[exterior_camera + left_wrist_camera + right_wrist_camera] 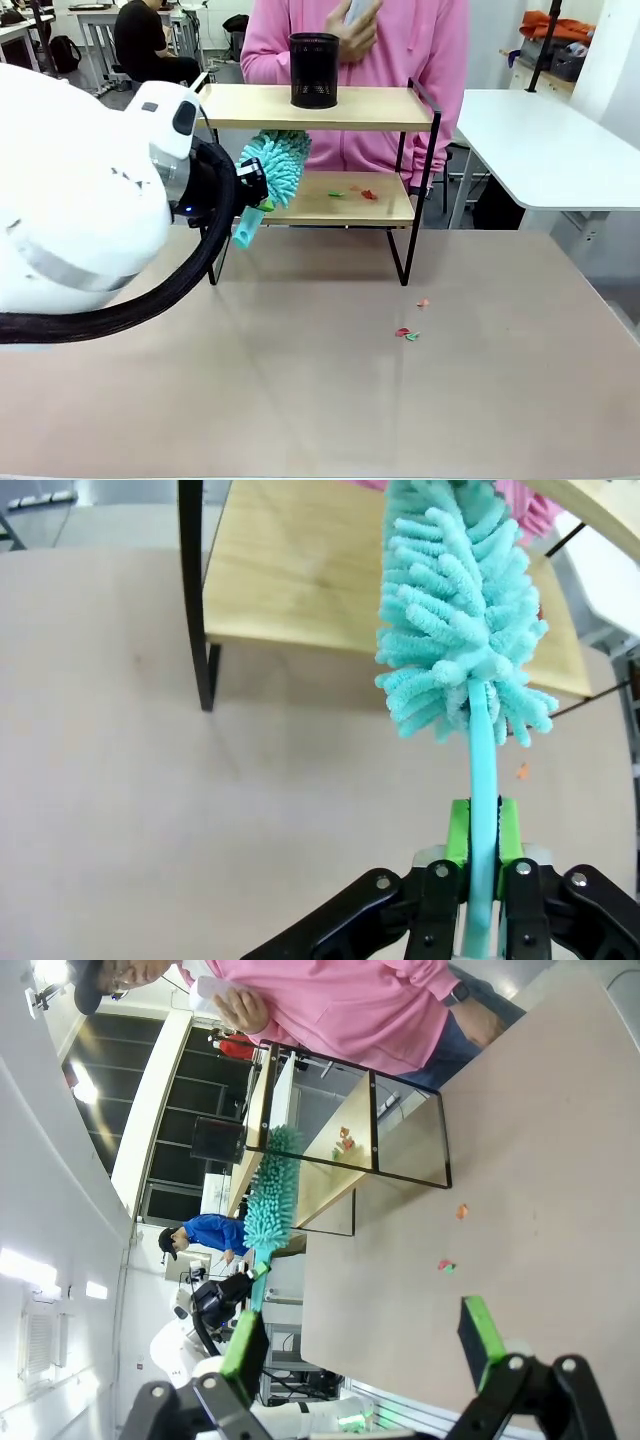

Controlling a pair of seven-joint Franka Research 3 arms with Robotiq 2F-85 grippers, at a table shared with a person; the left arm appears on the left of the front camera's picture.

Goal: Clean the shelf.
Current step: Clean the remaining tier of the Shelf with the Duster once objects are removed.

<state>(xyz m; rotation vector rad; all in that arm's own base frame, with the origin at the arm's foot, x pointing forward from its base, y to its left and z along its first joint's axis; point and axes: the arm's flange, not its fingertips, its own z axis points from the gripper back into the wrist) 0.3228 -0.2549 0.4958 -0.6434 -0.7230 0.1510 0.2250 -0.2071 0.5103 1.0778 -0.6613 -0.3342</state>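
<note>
Shelf: the shelf [380, 105] stands at the far side of my worktop [300, 400], in front of a person in pink. A black mesh cup [314, 70] sits on its top board.
Left tool: my left tool [483, 832] is pressed together on the handle of a teal duster [275, 165]. The fluffy head is at the left end of the lower board, between the two tiers.
Right tool: the right tool [362, 1340] is spread wide over the worktop, holding nothing.
Done: a few scraps on the worktop [407, 333] in front of the shelf look to me already brushed off.
Left: red and green scraps on the lower board [355, 192], right of the duster, are not yet swept off. I judge the job partway.
</note>
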